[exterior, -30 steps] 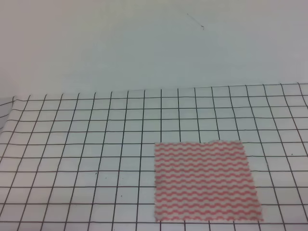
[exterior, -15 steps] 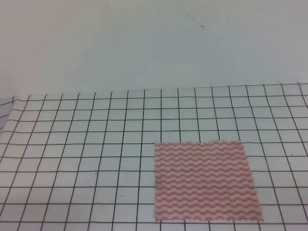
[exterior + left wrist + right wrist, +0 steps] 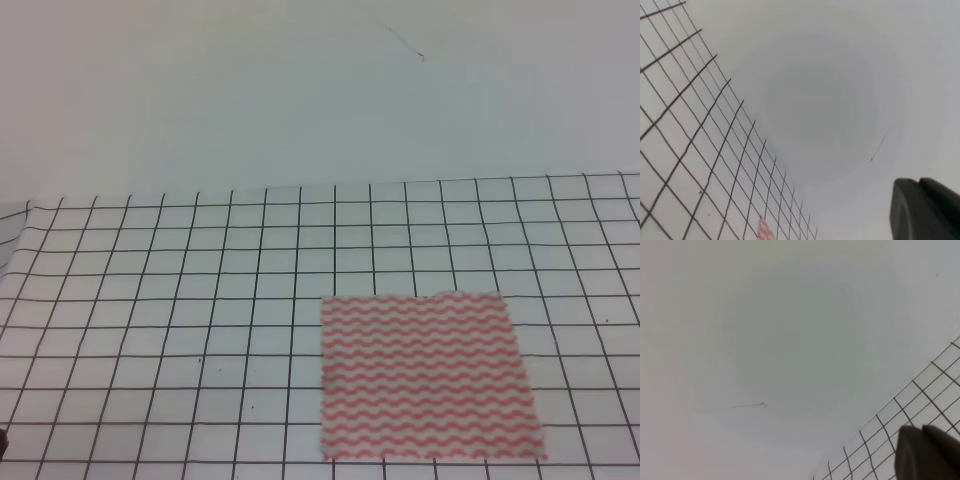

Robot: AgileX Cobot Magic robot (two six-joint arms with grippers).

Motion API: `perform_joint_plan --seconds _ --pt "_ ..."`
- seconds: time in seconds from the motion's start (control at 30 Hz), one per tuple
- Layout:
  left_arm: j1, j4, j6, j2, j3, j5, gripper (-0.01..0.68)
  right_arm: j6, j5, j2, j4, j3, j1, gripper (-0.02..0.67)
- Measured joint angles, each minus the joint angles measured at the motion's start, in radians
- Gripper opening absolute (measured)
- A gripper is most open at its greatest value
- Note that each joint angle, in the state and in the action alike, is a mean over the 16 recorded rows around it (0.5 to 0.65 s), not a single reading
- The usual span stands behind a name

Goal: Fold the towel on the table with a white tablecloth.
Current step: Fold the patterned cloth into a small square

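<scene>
The towel (image 3: 425, 375), pink-red and white with wavy stripes, lies flat and unfolded on the white tablecloth (image 3: 180, 300) at the front right of the table. A sliver of the towel (image 3: 765, 231) shows at the bottom of the left wrist view. Only one dark finger (image 3: 927, 210) of my left gripper shows, raised well off the cloth and far from the towel. In the right wrist view a dark finger (image 3: 930, 452) of my right gripper sits over the tablecloth grid (image 3: 920, 405). Neither view shows how the jaws stand. A small dark shape (image 3: 2, 441) touches the left edge of the high view.
A plain pale wall (image 3: 320, 90) rises behind the table's far edge. The tablecloth's left edge (image 3: 15, 250) drops off at the far left. Nothing but the towel lies on the grid.
A small dark shape has appeared at the lower left edge of the high view. The towel has not moved.
</scene>
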Motion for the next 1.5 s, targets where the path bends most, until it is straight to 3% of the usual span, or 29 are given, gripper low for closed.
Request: perform_joint_plan --seconds 0.47,0.73,1.1,1.3,1.5 --pt "0.0 -0.126 0.08 0.0 0.0 -0.022 -0.003 -0.037 0.041 0.0 0.002 -0.001 0.0 -0.001" --pt "0.0 -0.224 0.383 -0.001 -0.024 0.057 -0.003 -0.164 0.119 0.0 0.002 -0.051 0.0 -0.001" --pt "0.0 -0.349 0.873 0.009 -0.136 0.192 -0.003 -0.529 0.359 0.015 -0.02 -0.227 0.0 -0.001" --pt "0.0 -0.306 0.956 0.061 -0.187 0.256 -0.003 -0.668 0.513 0.082 -0.081 -0.325 0.007 -0.001" --pt "-0.008 -0.225 0.959 0.148 -0.233 0.31 -0.003 -0.672 0.619 0.215 -0.149 -0.407 0.026 -0.001"
